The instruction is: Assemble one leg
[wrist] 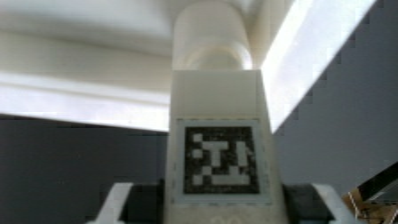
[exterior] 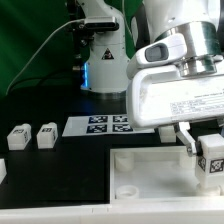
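Obs.: arm (exterior: 170, 15) has a glossy white rounded shell, with a silver-grey ring at the wrist end. The gripper (exterior: 200, 150) has a boxy white housing with rounded corners and faint grey print on its face; fingers (exterior: 187, 140) silver-white.

Exterior view looks down across the table (exterior: 60, 170) — wrist view, very close, shares only the leg (wrist: 221, 150).

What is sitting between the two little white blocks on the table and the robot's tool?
The marker board lies flat between the blocks and the tool, which grips another block. The exterior view shows it.
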Robot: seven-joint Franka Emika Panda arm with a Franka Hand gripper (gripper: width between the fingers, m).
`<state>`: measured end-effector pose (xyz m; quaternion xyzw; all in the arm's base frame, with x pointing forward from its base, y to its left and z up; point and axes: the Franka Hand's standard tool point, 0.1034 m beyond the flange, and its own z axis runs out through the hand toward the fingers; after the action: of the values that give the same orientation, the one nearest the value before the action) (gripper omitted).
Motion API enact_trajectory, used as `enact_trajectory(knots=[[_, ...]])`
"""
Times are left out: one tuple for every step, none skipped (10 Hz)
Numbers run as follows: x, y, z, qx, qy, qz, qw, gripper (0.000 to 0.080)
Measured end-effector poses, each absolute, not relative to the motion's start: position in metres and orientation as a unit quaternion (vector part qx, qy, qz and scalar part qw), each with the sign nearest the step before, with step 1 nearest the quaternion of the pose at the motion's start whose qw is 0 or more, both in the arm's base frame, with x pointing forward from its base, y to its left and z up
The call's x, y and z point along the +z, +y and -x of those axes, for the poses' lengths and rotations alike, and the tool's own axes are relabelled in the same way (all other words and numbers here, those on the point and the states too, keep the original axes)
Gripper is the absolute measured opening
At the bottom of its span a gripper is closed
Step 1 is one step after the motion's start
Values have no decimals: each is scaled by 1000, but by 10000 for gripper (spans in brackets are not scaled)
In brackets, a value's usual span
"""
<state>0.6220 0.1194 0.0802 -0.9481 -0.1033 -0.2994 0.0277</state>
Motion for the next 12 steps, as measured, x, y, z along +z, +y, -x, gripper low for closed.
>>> enact_trajectory(knots=[[80,119,-620,-315,-103,943,27,294],[79,119,-619,-319,-103,942,27,294],[80,119,-619,-316,-102,943,29,294],[80,118,-619,-310,-102,945,30,294],[80,118,-621,-305,-102,947,30,302],[77,118,-619,-298,-102,949,30,302],[76,118,-619,-297,-102,949,30,302],[76,118,-618,-296,-102,949,30,552],[76,118,-618,-296,-102,949,30,552],[75,118,-618,-296,-103,949,30,628],[75,118,-618,-296,-103,949,30,646],[75,118,-618,-295,-103,949,30,646]])
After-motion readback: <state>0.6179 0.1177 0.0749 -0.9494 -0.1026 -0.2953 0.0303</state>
